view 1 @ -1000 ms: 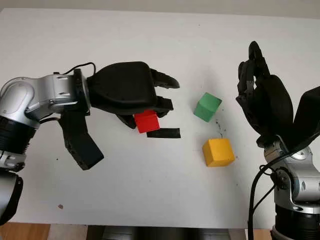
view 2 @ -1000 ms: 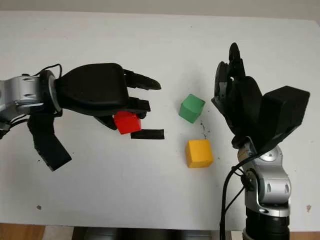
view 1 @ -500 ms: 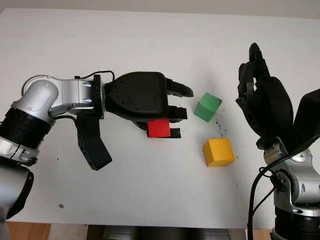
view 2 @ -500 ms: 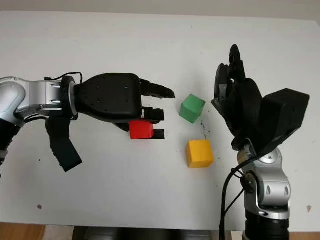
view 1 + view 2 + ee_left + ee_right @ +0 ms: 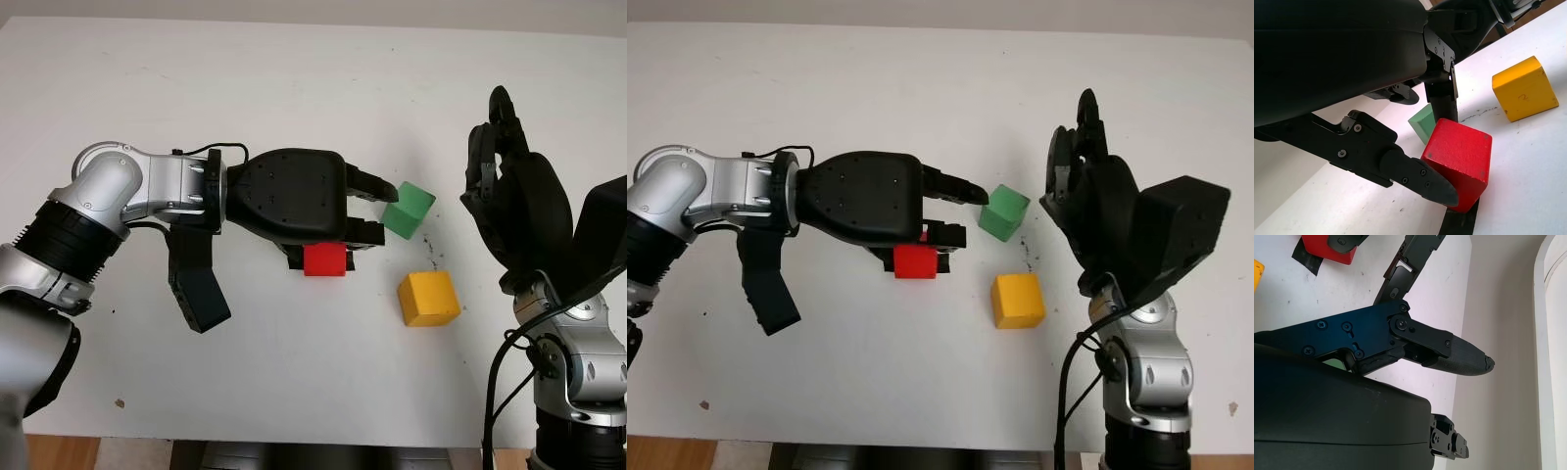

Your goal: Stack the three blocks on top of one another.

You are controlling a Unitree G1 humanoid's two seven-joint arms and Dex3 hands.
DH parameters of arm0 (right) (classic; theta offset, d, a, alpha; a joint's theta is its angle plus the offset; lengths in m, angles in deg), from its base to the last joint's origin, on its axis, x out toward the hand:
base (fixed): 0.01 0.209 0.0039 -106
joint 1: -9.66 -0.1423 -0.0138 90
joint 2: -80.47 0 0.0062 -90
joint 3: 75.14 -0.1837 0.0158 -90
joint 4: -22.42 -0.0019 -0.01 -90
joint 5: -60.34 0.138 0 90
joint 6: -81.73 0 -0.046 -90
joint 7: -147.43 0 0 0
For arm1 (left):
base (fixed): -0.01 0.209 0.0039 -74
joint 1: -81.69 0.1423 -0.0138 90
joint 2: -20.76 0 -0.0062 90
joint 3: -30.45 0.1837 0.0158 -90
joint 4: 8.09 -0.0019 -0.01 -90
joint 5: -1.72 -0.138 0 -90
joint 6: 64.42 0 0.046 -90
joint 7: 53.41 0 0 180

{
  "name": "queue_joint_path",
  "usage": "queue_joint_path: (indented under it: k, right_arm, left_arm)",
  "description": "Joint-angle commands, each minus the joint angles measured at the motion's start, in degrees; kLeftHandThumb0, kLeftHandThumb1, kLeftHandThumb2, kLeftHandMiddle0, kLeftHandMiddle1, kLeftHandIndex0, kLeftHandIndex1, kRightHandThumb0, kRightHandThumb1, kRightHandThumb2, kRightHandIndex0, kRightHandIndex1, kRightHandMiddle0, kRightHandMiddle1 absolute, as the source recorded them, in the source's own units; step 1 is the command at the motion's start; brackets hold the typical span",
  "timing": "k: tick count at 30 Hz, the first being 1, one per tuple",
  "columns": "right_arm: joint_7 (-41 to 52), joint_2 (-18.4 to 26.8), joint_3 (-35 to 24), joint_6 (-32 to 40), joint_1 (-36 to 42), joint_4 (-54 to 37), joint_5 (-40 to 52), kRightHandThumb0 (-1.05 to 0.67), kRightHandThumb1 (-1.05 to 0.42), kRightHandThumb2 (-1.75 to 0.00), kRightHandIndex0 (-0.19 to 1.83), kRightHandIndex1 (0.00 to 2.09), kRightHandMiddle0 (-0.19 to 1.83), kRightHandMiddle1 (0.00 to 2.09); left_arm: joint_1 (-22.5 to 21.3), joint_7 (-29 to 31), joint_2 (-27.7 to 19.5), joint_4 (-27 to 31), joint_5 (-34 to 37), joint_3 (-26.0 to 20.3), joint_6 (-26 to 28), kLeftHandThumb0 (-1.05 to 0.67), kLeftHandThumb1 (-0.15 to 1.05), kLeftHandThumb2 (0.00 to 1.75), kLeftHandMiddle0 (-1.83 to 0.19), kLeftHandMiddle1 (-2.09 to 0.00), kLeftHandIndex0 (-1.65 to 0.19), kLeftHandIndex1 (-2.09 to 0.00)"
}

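The robot is in the carrying step of the first stack. The left hand (image 5: 338, 220), at the centre of the left eye view, has its fingers (image 5: 1420, 176) closed on the red block (image 5: 324, 259); the left wrist view shows a finger pressed against the block's near face and another behind it. Under the block lies a strip of black tape (image 5: 1459, 223), and whether the block clears the table (image 5: 294, 78) cannot be told.

None of the three blocks is yet stacked. The green block (image 5: 408, 209) sits just right of the left hand's fingertips, turned at an angle to the table edge. The yellow block (image 5: 428, 298) lies below it, toward the lower right of centre, apart from both others.

The next move probably calls for opening the left hand and leaving the red block on the table at the black tape.

The right hand (image 5: 509, 196) stands upright at the right edge of the frame, open and holding nothing.

The table is plain white with a few small dark marks near the green block; a pale wall borders its far edge.
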Motion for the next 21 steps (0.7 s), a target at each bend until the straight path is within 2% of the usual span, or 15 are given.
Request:
queue_joint_path:
  k: [1,6,10,13,21]
  right_arm:
    - [0.0,0.1,0.0,-0.4,0.9,-1.2,-0.3,-0.63,-1.05,-0.75,-0.19,0.0,-0.19,0.0]
    - [0.2,0.2,0.1,-0.4,1.0,-1.2,-0.5,-0.63,-1.05,-0.75,-0.19,0.0,-0.19,0.0]
    - [0.8,0.4,0.1,-0.5,0.8,-0.9,-0.5,-0.64,-1.05,-0.76,-0.19,0.0,-0.19,0.0]
    - [0.8,0.3,0.1,-0.2,0.6,-0.9,-0.5,-0.65,-1.05,-0.75,-0.19,0.0,-0.19,0.0]
    - [1.0,0.5,-0.1,0.1,0.8,-1.0,-0.3,-0.65,-1.05,-0.74,-0.19,0.0,-0.19,0.0]
  left_arm:
    - [-0.2,0.7,0.4,-0.2,0.6,0.8,0.6,-0.49,0.94,0.05,-0.41,0.0,-0.36,-1.47]
    - [1.4,5.4,0.3,1.1,2.9,0.1,3.9,-0.57,0.97,0.06,-0.3,0.0,-0.33,-1.08]
    - [1.9,10.1,0.0,2.7,4.6,-0.3,6.1,-0.63,1.0,0.05,-0.2,-0.02,-0.39,-0.43]
    - [1.9,12.8,0.0,3.2,5.3,-0.3,7.5,-0.66,1.0,0.05,-0.17,-0.02,-0.39,-0.16]
    - [1.3,16.0,0.0,2.9,6.2,-0.3,8.8,-0.65,0.94,0.04,-0.07,-0.01,-0.25,-0.04]
